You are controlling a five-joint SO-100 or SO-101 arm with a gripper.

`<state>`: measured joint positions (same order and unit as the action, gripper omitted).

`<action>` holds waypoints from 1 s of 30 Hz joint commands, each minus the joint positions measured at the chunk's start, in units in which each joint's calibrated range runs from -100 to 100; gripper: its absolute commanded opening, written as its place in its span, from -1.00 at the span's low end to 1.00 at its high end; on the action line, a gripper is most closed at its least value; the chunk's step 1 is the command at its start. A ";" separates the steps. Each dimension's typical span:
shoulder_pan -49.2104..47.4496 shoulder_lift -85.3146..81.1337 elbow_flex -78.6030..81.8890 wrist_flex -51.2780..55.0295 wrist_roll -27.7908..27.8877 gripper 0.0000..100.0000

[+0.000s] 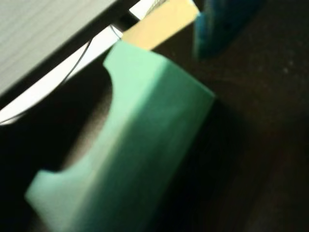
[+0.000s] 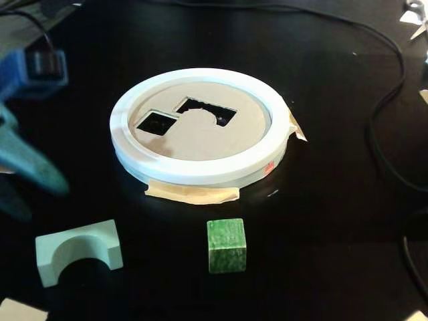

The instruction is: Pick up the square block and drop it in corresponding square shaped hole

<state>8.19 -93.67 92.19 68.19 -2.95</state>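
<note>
Small dark-green wooden cube [image 2: 227,245] on black table [image 2: 334,221] — apart from dark square cutout [image 2: 157,123]; blue jaws blurred — state unclear.

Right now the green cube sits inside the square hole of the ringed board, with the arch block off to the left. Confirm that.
Wrong on one count: in the fixed view the green cube sits on the black table in front of the ringed board, and the square hole is empty. The arch block is off to the left.
</note>
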 commanded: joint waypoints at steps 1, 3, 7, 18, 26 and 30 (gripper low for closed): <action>-0.95 -0.33 -10.86 -1.80 0.24 1.00; -0.95 -0.24 -13.32 -1.80 0.29 1.00; -1.08 0.92 -21.61 -1.80 0.29 1.00; -4.82 38.72 -50.57 -7.52 2.49 1.00; -7.44 70.79 -73.61 -6.32 7.23 1.00; -7.44 82.34 -79.99 -6.22 8.64 1.00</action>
<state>2.10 -25.64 24.45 62.56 3.93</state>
